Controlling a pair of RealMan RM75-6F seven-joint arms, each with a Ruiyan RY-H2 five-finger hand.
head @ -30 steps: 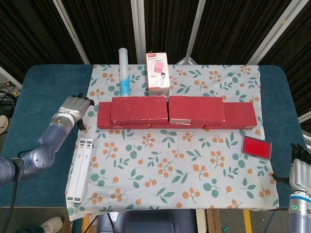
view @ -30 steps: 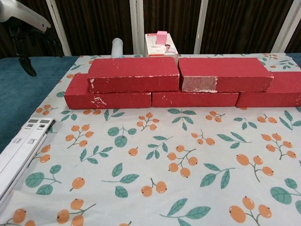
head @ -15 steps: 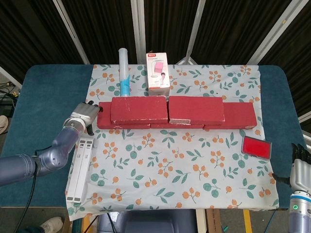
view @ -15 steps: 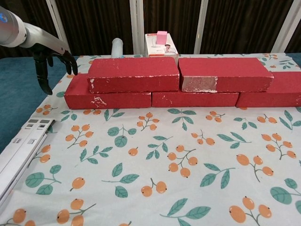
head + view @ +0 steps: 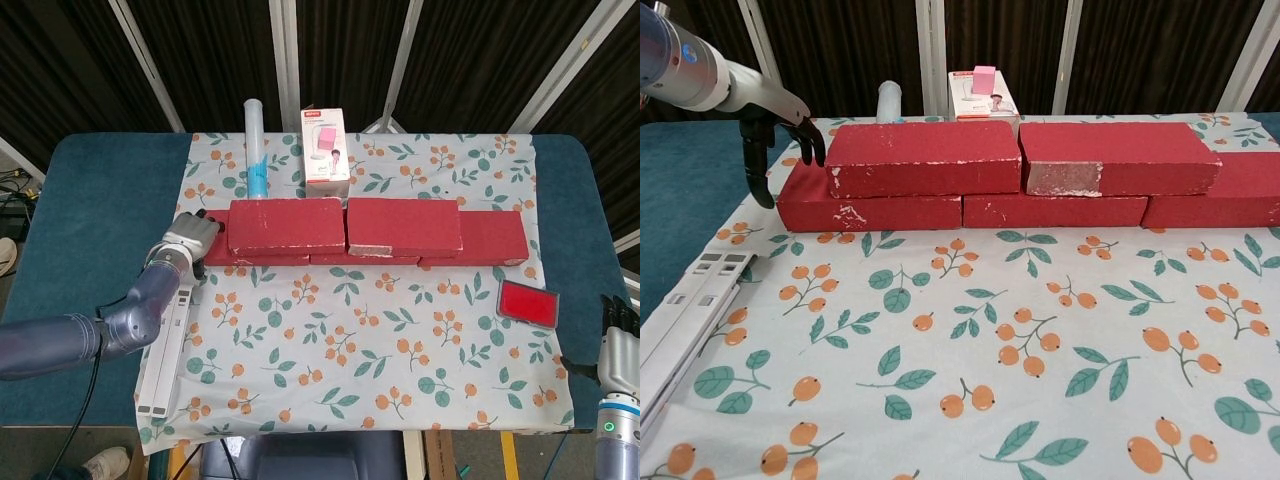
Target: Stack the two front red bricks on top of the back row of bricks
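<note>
Two red bricks lie on top of the back row: the left upper brick (image 5: 287,226) (image 5: 923,158) and the right upper brick (image 5: 403,228) (image 5: 1118,156), end to end. Below them sits the lower row, with its left brick (image 5: 870,211) and its right brick (image 5: 495,238) sticking out at the ends. My left hand (image 5: 192,235) (image 5: 775,125) is at the left end of the stack, fingers spread and holding nothing, fingertips by the lower left brick's end. My right hand (image 5: 620,345) stays low at the table's right front edge, away from the bricks, with nothing in it.
A white flat rail (image 5: 165,345) lies on the cloth just in front of my left arm. A flat red pad (image 5: 527,301) rests front right. Behind the bricks stand a clear tube (image 5: 256,150) and a pink-and-white box (image 5: 325,150).
My left hand has moved right, from beyond the cloth's left edge up to the left end of the brick stack. The bricks and my right hand have not moved.
</note>
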